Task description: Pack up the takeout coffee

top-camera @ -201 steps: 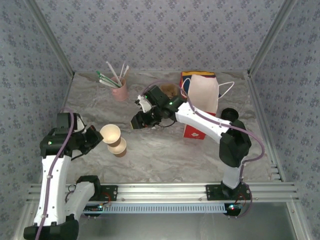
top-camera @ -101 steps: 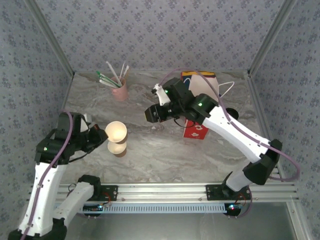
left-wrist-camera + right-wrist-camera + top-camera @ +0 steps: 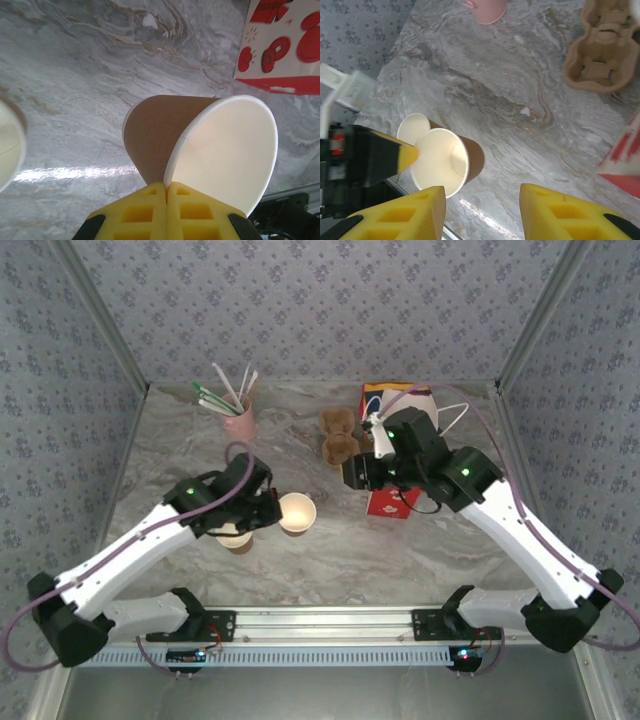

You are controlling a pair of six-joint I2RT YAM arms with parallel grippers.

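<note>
Left gripper (image 3: 166, 189) pinching lidless cup (image 3: 200, 150), carrier (image 3: 601, 56) beyond

Papered booth, marbled bench.
Grey-blue floral walls (image 3: 320, 310) box in a veined grey bench (image 3: 340, 555), glossy under overhead light.

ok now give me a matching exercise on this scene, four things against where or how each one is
1 paper cup nearer the bag
2 pink cup
3 cardboard tray
4 right end effector

a open, holding nothing
b holds straws
c rim pinched by the left end effector
d lies left of the red bag

Pairs: 1-c, 2-b, 3-d, 4-a
</note>
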